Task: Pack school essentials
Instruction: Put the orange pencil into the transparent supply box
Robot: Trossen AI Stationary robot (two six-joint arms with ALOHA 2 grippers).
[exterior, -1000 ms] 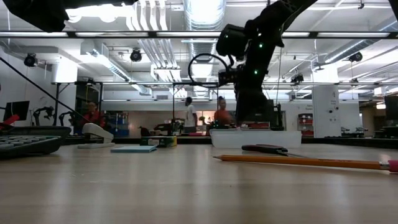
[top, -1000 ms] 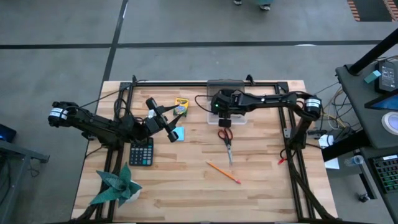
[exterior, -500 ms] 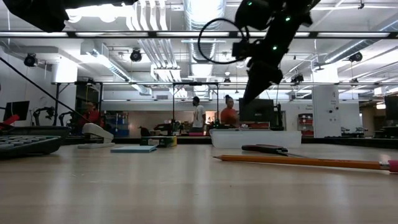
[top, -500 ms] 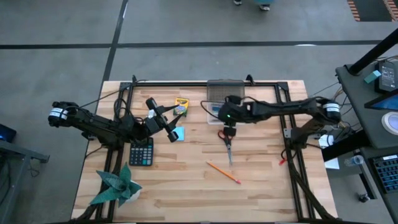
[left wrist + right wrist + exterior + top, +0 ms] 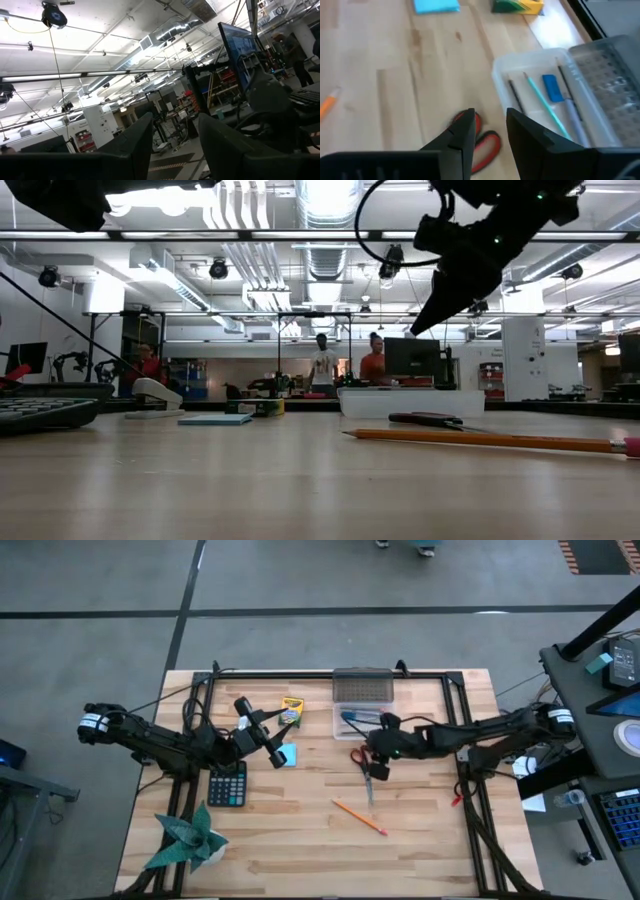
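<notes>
Red-handled scissors (image 5: 364, 772) lie flat on the table, handles (image 5: 481, 141) toward the far edge. My right gripper (image 5: 377, 768) hovers open just above them, slanting down; its fingers (image 5: 461, 134) touch nothing. A clear box (image 5: 356, 721) beyond the scissors holds thin pens (image 5: 546, 109) and a blue eraser (image 5: 550, 86). The light-blue note pad (image 5: 287, 755), the crayon box (image 5: 292, 708) and an orange pencil (image 5: 359, 817) lie on the wood. My left gripper (image 5: 277, 747) waits raised at the left, open (image 5: 175, 131), pointing upward.
The box's lid (image 5: 362, 688) lies at the far edge. A black calculator (image 5: 228, 784) and a green leafy plant (image 5: 186, 838) sit near the left front. A black frame (image 5: 470, 780) runs round the table. People stand far behind the table (image 5: 322, 366).
My right gripper has drawn back from over the clear box toward the table's near and right edges. It now hangs over the scissors and has tipped from pointing steeply down to a shallower slant. The box's contents have come into view.
</notes>
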